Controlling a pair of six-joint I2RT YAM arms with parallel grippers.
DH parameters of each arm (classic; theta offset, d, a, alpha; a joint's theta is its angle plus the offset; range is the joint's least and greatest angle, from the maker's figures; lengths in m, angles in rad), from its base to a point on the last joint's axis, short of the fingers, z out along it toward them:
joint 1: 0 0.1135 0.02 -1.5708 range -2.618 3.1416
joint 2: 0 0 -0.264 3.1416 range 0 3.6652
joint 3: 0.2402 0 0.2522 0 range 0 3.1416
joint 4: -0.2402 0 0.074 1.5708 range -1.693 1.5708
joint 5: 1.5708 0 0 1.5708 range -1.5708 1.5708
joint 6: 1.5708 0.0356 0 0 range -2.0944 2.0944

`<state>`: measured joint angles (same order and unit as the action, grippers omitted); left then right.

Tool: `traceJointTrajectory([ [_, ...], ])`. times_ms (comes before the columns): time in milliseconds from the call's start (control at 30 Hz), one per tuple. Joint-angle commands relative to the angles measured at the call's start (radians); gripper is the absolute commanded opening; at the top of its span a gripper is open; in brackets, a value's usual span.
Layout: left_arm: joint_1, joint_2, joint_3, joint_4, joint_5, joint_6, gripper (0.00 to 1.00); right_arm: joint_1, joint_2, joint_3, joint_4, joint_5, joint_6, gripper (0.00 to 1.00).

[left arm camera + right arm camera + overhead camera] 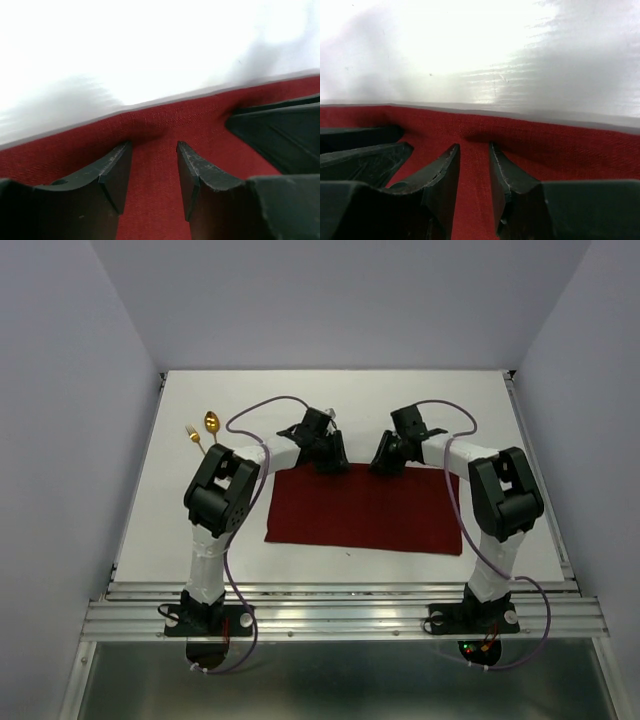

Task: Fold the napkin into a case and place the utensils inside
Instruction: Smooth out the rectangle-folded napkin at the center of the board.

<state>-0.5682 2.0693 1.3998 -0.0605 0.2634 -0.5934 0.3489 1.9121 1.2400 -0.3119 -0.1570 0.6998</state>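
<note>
The dark red napkin (pixel 365 512) lies spread flat on the white table. Both grippers stand side by side on its far edge, tips down on the cloth. My left gripper (pixel 329 464) (pixel 154 145) has its jaws apart, and the cloth puckers up just beyond its fingertips. My right gripper (pixel 386 464) (pixel 474 146) has a narrower gap, with red cloth showing between the fingers and a small shadowed ridge at their tips. The utensils lie at the far left, off the napkin: a gold spoon (pixel 211 422) and beside it a gold fork (pixel 193 434).
White table (pixel 340 400) runs beyond the napkin's far edge to the back wall. Purple cables loop over both arms. In each wrist view the other arm's dark fingers show close alongside. An aluminium rail (pixel 340 605) runs along the near edge.
</note>
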Motion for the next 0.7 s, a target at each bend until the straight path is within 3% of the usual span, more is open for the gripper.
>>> traceJointTrajectory([
  [0,0.027,-0.009,0.024,-0.012,-0.064,0.073,0.52,-0.059,-0.022,0.015,-0.029,0.022,-0.071,0.35],
  [367,0.12,-0.093,-0.087,-0.025,-0.049,0.124,0.53,-0.321,-0.113,-0.131,-0.052,-0.033,-0.103,0.35],
  [667,0.169,-0.167,-0.061,-0.119,-0.093,0.194,0.54,-0.398,-0.084,-0.134,-0.053,-0.031,-0.105,0.36],
])
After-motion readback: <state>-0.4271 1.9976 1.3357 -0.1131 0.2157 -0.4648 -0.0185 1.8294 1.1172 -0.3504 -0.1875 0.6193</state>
